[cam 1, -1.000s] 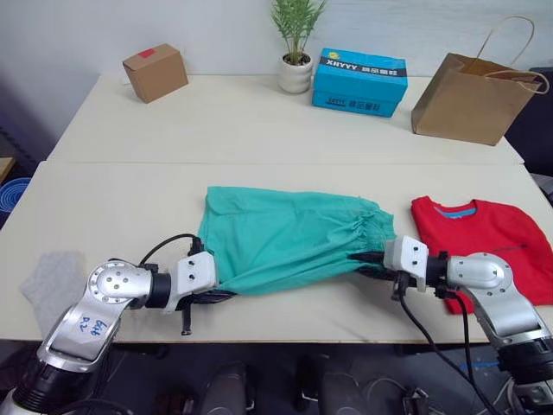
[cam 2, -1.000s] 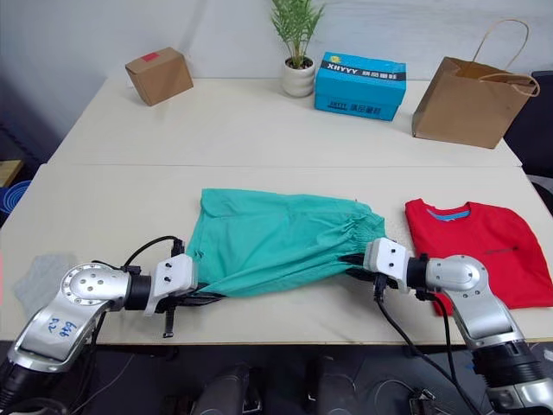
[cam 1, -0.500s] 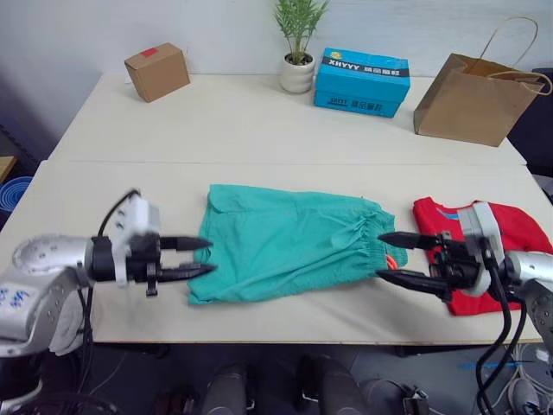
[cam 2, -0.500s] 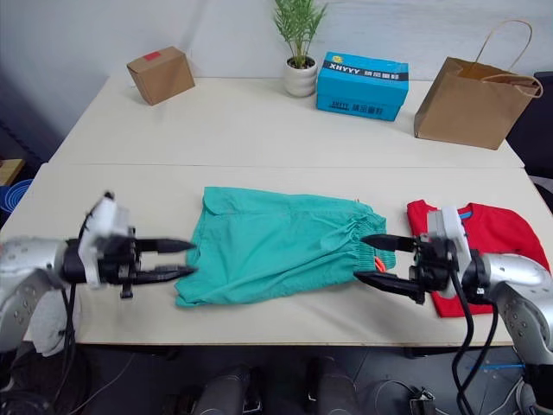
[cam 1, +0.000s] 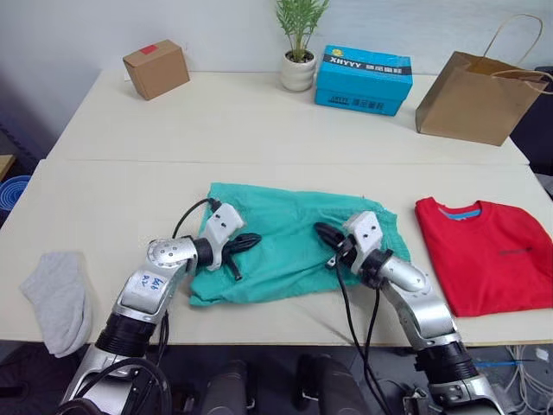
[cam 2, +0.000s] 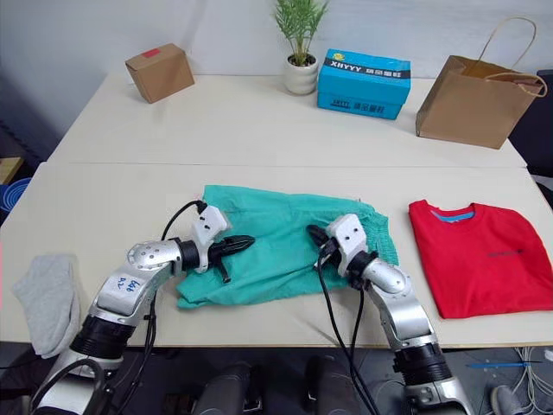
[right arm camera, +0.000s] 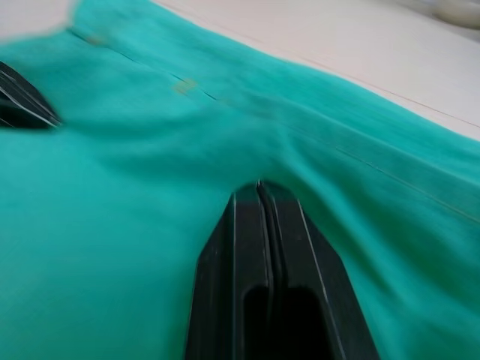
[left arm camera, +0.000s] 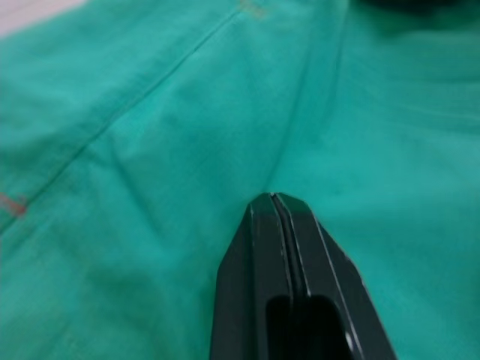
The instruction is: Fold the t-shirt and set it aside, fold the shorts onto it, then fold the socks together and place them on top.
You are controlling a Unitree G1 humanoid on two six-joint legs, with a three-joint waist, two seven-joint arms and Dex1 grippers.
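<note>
The teal shorts [cam 1: 289,239] lie flat in the middle of the near counter [cam 1: 104,199]. Both pincers rest on top of them. The left pincer [cam 1: 251,242] sits on the left part of the shorts, and its two black fingers [left arm camera: 281,247] are pressed tight together with nothing between them. The right pincer [cam 1: 321,232] sits on the right part of the shorts, near the bunched waistband, and its fingers [right arm camera: 262,240] are pressed tight together too, holding nothing. The two pincers point toward each other, with a bit of teal cloth between them.

The red t-shirt [cam 1: 484,251] lies folded on the right side of the counter, apart from the shorts. The grey socks [cam 1: 59,298] lie at the near left edge of the counter, well away from the shorts.

On the far counter stand a small cardboard box [cam 1: 155,69], a plant in a white pot [cam 1: 296,65], a blue box [cam 1: 364,79] and a brown paper bag [cam 1: 479,91].
</note>
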